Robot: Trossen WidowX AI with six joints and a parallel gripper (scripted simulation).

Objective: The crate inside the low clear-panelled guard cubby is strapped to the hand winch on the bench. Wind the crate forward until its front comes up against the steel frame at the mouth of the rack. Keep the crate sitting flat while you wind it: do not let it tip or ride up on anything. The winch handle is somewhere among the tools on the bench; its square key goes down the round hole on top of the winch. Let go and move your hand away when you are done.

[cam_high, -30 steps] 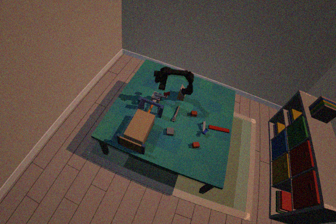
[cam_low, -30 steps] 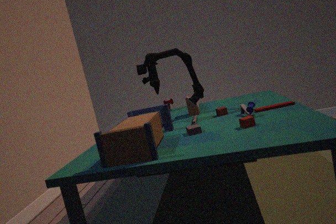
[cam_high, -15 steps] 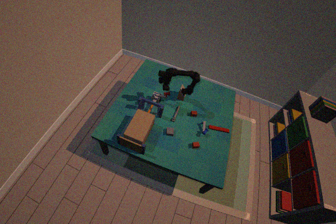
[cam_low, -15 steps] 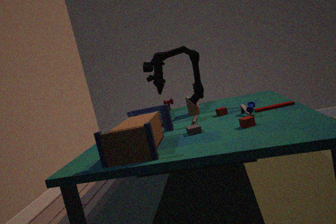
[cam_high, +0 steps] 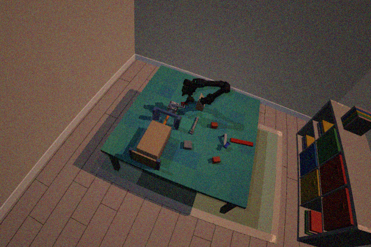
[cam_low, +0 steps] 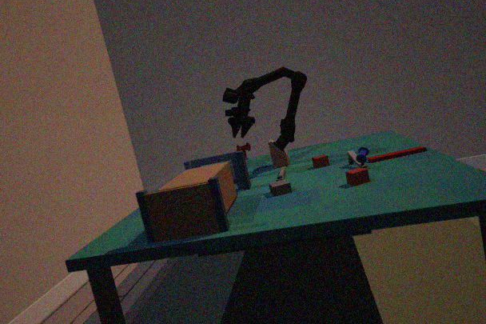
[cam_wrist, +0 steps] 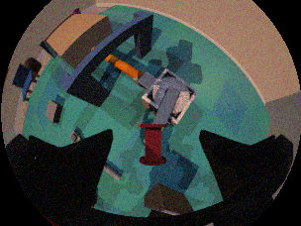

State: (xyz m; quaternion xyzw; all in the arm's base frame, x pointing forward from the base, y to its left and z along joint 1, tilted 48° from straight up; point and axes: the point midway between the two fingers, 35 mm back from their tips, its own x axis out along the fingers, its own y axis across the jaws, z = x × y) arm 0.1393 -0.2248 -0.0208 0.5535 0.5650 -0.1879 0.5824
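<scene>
The crate (cam_high: 154,139) (cam_wrist: 76,30) sits flat in the guard cubby, with a gap between its front and the blue-grey steel frame (cam_high: 166,111) (cam_wrist: 99,58). An orange strap (cam_high: 166,119) (cam_wrist: 124,65) runs from it to the winch (cam_high: 174,107) (cam_wrist: 184,97). The handle's grey arm (cam_wrist: 169,104) lies over the top of the winch and its red grip (cam_high: 183,103) (cam_low: 243,149) (cam_wrist: 152,144) stands up at the outer end. The key and hole are hidden. My gripper (cam_low: 239,136) (cam_wrist: 157,135) is open and empty, above the grip, fingers to either side of it in the wrist view.
A grey block (cam_high: 187,144) (cam_low: 280,188) and a thin grey bar (cam_high: 194,125) lie beside the cubby. Two red blocks (cam_high: 214,125) (cam_high: 216,160), a red bar (cam_high: 241,142) (cam_low: 397,154) and a blue-and-white tool (cam_high: 225,139) lie farther off on the bench.
</scene>
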